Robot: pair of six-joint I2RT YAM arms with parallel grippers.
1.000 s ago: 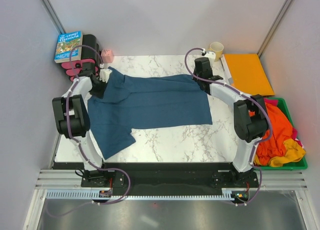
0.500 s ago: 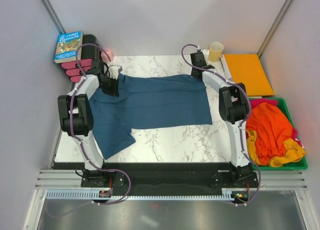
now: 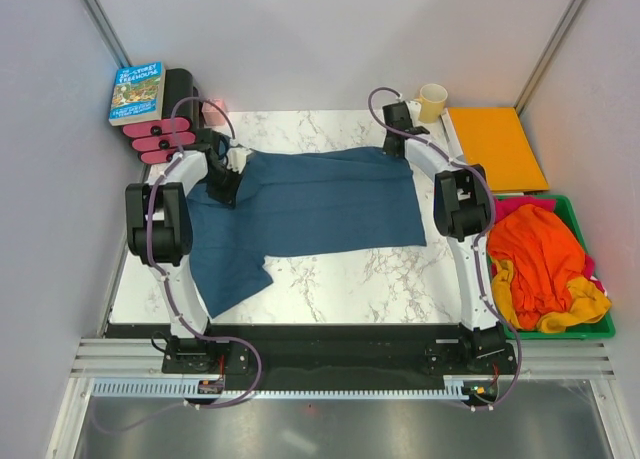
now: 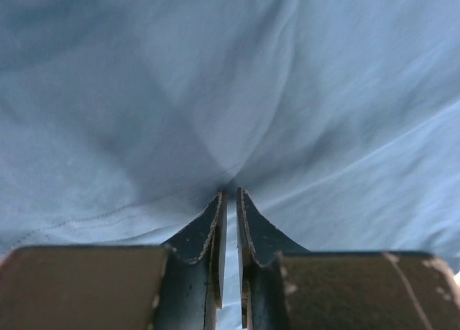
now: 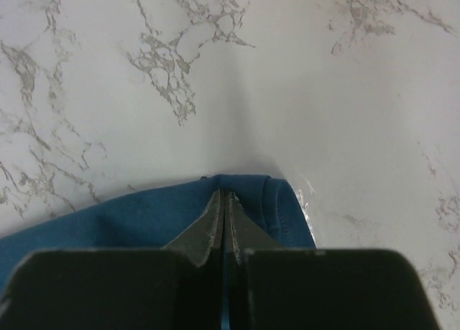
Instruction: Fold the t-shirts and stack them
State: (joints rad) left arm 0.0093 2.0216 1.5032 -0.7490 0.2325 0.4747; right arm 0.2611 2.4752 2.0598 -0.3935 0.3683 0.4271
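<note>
A dusty teal-blue t-shirt (image 3: 320, 199) lies spread on the marble table (image 3: 340, 274), one sleeve trailing toward the near left. My left gripper (image 3: 226, 176) sits on the left part of the shirt, in from its far left corner. In the left wrist view this gripper (image 4: 231, 195) is shut on a pinch of the cloth (image 4: 215, 93), and folds radiate from the tips. My right gripper (image 3: 398, 144) is at the far right corner. The right wrist view shows it (image 5: 224, 195) shut on the hemmed blue edge (image 5: 144, 215), with bare marble (image 5: 287, 71) beyond. More t-shirts sit in a bin at the right.
A green bin (image 3: 566, 203) at the right holds an orange shirt (image 3: 535, 254), a yellow one (image 3: 590, 304) and a magenta one (image 3: 515, 205). At the back stand a flat orange folder (image 3: 495, 144), a cup (image 3: 433, 101), a book (image 3: 137, 91) and pink items (image 3: 160, 141).
My right gripper has closed on the shirt's far right corner and that arm has folded in closer. The left gripper has shifted right.
</note>
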